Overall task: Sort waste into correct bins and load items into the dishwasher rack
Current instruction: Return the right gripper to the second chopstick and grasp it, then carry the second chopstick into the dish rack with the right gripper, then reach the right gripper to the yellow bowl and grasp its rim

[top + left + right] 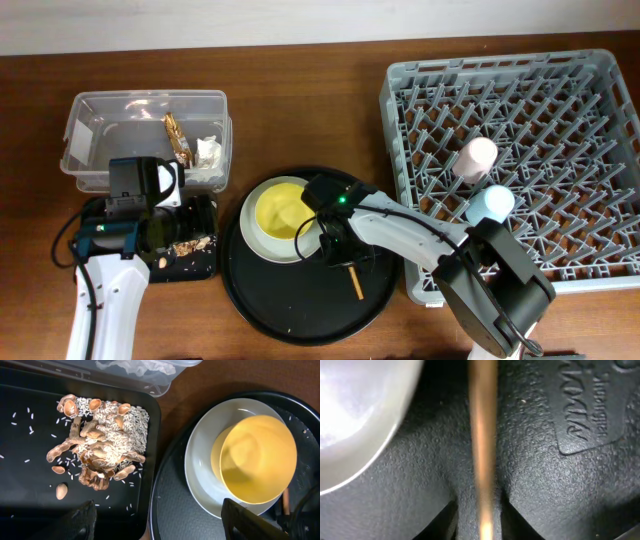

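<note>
My right gripper (335,250) is down on the round black tray (270,300), beside the plate, closing on a wooden chopstick (355,283). In the right wrist view the chopstick (482,435) runs between the jaws (480,520). The yellow bowl (280,210) sits on the pale plate (255,238); both also show in the left wrist view, bowl (257,457) and plate (200,460). My left gripper (155,525) is open and empty over the gap between the shallow black tray (195,265) and the round tray. Food scraps (100,440) lie in the black tray.
The clear tub (145,100) at the back left holds a brown-gold wrapper (178,138) and a white napkin (207,150). The grey rack (560,100) on the right holds a pink cup (477,158) and a blue cup (490,205).
</note>
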Robot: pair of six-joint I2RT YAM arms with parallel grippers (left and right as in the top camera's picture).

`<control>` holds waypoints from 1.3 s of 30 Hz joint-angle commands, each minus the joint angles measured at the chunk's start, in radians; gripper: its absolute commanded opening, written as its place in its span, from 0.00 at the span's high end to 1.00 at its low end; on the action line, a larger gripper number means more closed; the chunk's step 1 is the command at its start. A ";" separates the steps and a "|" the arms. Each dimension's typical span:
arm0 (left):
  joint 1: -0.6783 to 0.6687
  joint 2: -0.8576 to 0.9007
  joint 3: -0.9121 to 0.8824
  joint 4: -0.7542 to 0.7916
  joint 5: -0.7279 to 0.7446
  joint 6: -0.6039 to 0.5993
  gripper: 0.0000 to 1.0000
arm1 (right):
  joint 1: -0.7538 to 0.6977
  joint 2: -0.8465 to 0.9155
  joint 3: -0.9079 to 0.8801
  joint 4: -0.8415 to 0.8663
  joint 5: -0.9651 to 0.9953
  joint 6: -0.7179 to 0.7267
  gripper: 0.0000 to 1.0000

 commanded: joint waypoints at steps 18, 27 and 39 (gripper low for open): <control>0.004 -0.010 0.003 0.002 -0.004 -0.009 0.21 | -0.441 -0.404 0.099 -0.295 0.083 -0.303 0.96; 0.004 -0.010 0.003 0.002 -0.004 -0.009 0.21 | -0.479 -0.273 0.072 -0.264 0.091 -0.378 0.68; 0.005 0.010 0.003 -0.022 -0.115 -0.009 0.21 | -0.314 -0.325 0.304 -0.164 -0.113 -0.354 0.22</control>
